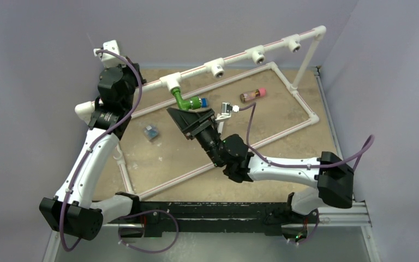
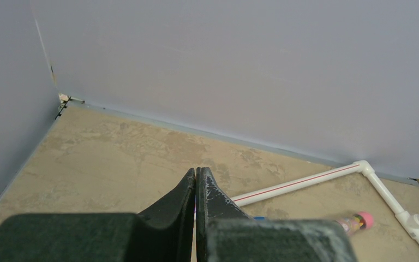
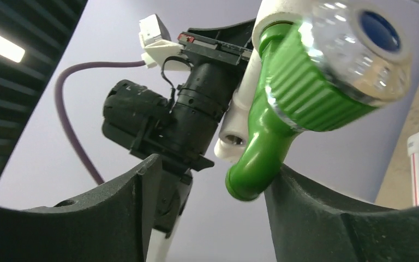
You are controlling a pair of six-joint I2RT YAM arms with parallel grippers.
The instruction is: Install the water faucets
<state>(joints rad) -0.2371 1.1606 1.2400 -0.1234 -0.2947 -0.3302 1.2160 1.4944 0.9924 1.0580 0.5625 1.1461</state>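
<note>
Green plastic, the faucet point(image 1: 184, 100) sits with its stem in the first tee point(image 1: 171, 82) of the white pipe point(image 1: 234, 56). Its body runs from that socket down toward the near right, and its green, blue-capped knob point(image 1: 201, 102) points right. I cannot tell how deep the stem is seated.

The right claw point(image 1: 192, 113) is just beneath it and spread wide. In the right wrist view the hooked spout point(image 3: 253, 172) hangs between the two fingers, close against the right-hand one, and the other finger stands apart from it. Nothing is pinched. I judge the coming move depends on this: the faucet lies straight ahead of the right claw and slightly up, with its long axis roughly crossing the gap. Closing on it should take only a short reach.

The left claw point(image 2: 196, 183) is pressed together and empty, raised at the far left and aimed at the back wall. It is the farther of the two from the faucet.

The counter point(image 1: 273, 117) is tan and mottled, and the pipe frame lies across it. Three more tees point(image 1: 256, 54) along the rail show open sockets. Grey-violet walls point(image 1: 393, 82) close in on three sides, leaving little room behind the rail.
</note>
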